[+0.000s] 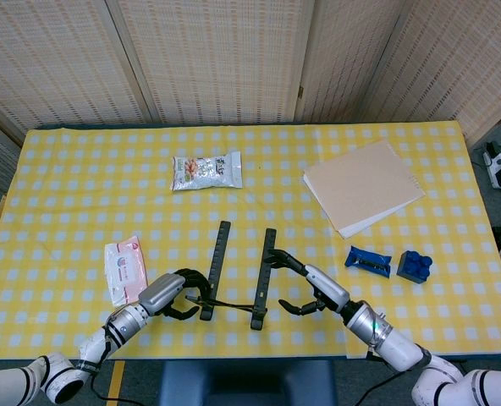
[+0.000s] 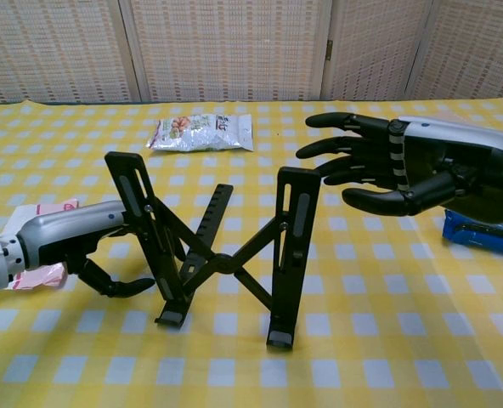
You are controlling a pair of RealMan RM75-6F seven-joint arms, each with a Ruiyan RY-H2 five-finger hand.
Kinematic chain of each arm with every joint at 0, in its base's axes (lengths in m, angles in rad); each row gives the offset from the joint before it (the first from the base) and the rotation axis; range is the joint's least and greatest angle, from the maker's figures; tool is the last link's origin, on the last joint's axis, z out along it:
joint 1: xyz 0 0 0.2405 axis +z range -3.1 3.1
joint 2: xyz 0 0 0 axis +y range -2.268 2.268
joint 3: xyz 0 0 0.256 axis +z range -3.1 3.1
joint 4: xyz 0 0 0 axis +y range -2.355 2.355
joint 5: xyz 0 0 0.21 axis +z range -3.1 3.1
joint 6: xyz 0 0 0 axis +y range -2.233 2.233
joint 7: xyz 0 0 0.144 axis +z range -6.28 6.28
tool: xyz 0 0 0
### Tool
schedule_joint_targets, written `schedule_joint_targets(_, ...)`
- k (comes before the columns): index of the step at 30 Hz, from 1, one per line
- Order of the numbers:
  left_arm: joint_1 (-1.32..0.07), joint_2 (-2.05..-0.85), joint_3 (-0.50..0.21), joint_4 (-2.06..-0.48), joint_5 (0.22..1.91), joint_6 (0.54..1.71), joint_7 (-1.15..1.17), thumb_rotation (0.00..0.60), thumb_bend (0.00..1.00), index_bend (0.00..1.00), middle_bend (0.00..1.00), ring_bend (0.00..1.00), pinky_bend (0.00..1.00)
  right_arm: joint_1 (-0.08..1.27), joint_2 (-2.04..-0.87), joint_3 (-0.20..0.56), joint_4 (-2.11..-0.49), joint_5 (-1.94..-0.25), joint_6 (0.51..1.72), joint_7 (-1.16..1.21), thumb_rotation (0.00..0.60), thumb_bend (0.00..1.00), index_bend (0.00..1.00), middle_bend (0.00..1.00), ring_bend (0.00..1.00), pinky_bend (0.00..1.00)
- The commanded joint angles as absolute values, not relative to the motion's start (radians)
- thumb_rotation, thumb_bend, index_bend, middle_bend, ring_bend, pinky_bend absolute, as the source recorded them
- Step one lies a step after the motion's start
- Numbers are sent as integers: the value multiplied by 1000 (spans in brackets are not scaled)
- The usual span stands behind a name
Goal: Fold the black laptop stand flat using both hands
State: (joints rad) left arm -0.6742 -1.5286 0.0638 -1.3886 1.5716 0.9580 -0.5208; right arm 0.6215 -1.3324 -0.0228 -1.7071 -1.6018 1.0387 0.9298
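Two hands, one stand, and neither grip is sure.

1. Nearest me, the stand [image 2: 222, 246] sits on the table [image 2: 387, 340] near its front edge, opened into an X between my hands, resting on small feet. A one-sided push could slide or tip it instead of closing it.
2. My left hand [image 2: 77, 251] is against the left leg from outside, fingers curled under behind it. I cannot tell whether they really grip the leg or just lean on it. If they only lean, the leg may slip free when I squeeze.
3. My right hand [image 2: 404, 170] is spread and holds nothing, just beside the top of the right leg; from overhead [image 1: 305, 288] a fingertip seems at the leg, though contact is uncertain. Pushing that high up could topple the stand toward my left hand.
4. Fingers caught between the crossing bars as they close is my other worry.
5. Off to the sides, the wipes [image 1: 123, 269] and blue blocks [image 1: 413, 266] lie well apart and look safe.
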Motion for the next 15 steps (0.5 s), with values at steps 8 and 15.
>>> schedule_joint_targets(8, -668, -1532, 63, -1394, 1565, 958, -514, 600, 454, 529, 336, 229, 186, 620, -1333, -23, -1701, -1603, 1041, 938, 600, 424, 0, 149, 158, 101)
schedule_joint_targets(15, -663, -1531, 70, -1402, 1572, 962, -511, 600, 485, 549, 336, 234, 185, 617, -1336, -24, -1697, -1602, 1041, 939, 600, 425, 0, 149, 157, 100)
